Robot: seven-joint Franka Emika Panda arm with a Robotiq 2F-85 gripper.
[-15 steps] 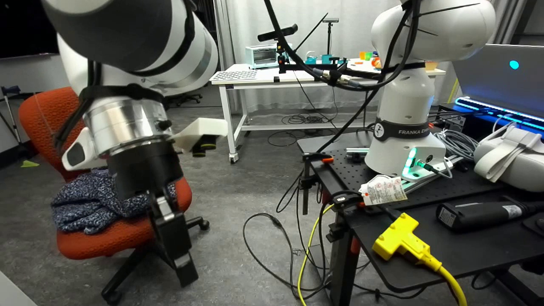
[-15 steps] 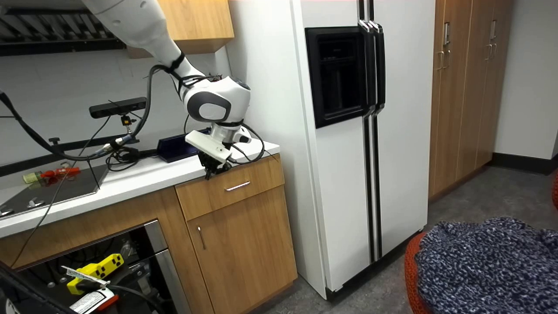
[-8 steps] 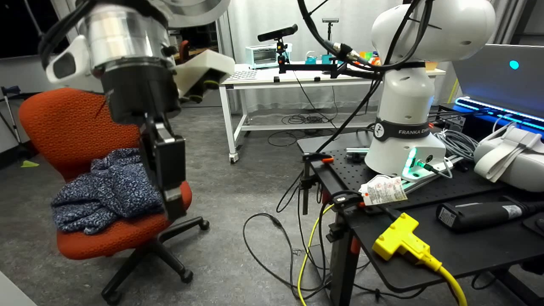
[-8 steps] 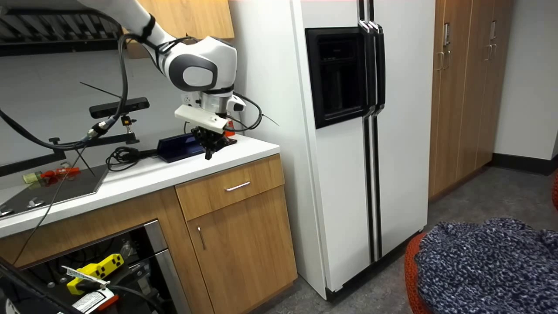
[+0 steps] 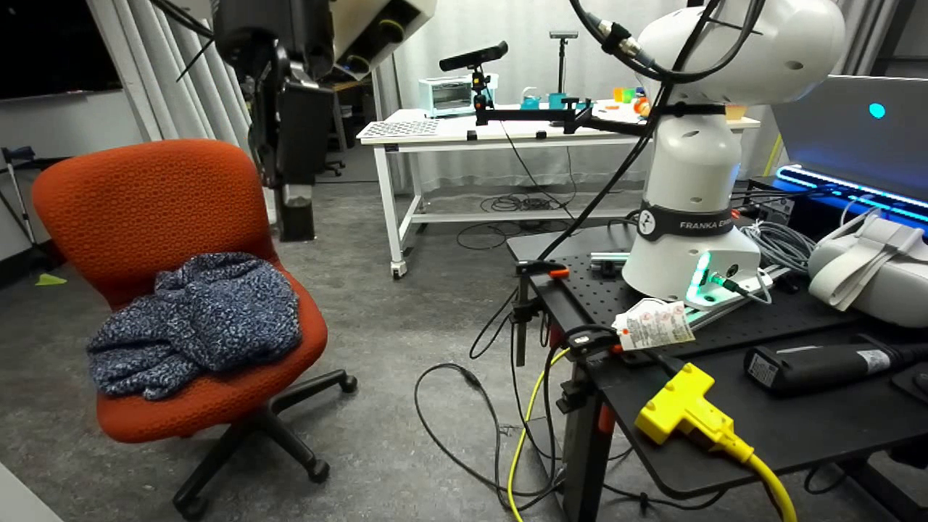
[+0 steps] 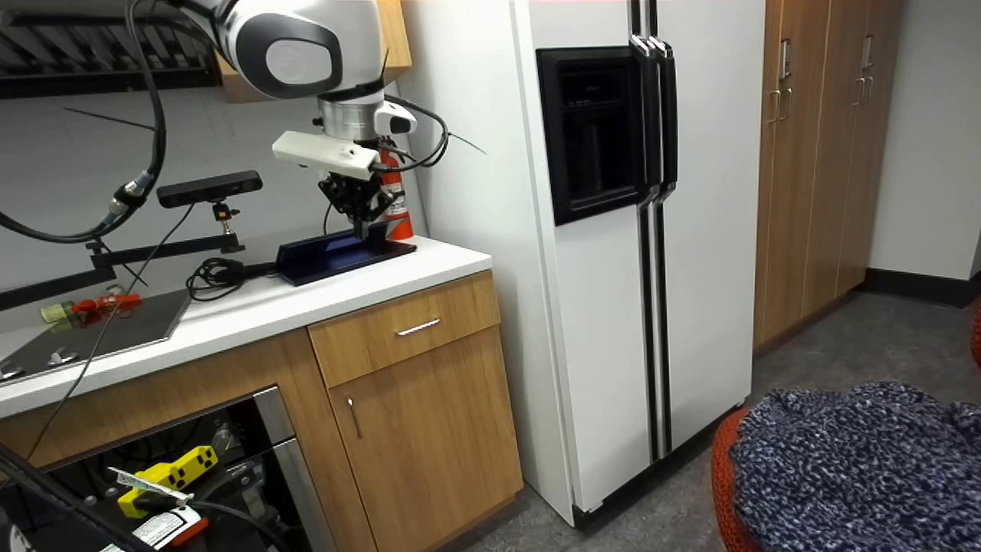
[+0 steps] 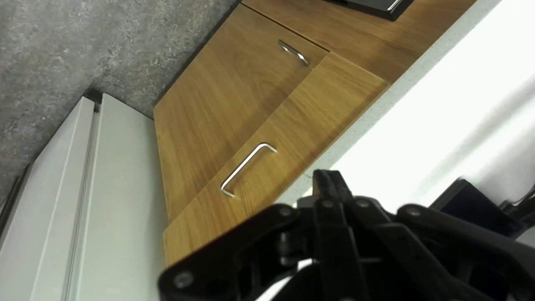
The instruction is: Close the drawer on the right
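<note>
The drawer (image 6: 368,349) has a light-wood front with a silver bar handle (image 6: 418,327), set under the white countertop. Its front sits flush with the cabinet, and its inner panels are hidden. In the wrist view the drawer front (image 7: 322,108) and its handle (image 7: 244,166) lie ahead and left of the fingertips. My gripper (image 7: 327,173) is shut with its fingers together and nothing between them. In an exterior view the gripper (image 6: 360,231) hangs above the countertop, apart from the drawer. It also shows in an exterior view (image 5: 296,223) where the drawer is out of view.
A dark blue tray-like object (image 6: 322,257) lies on the countertop (image 6: 456,259) behind the gripper. A red fire extinguisher (image 6: 395,199) stands at the back. The white refrigerator (image 6: 483,176) rises beside the cabinet. An orange chair (image 5: 152,210) with a dark cloth stands on the floor.
My gripper has risen from beside the drawer's top edge to above the countertop, moving up and slightly left in an exterior view. The drawer front has not moved.
</note>
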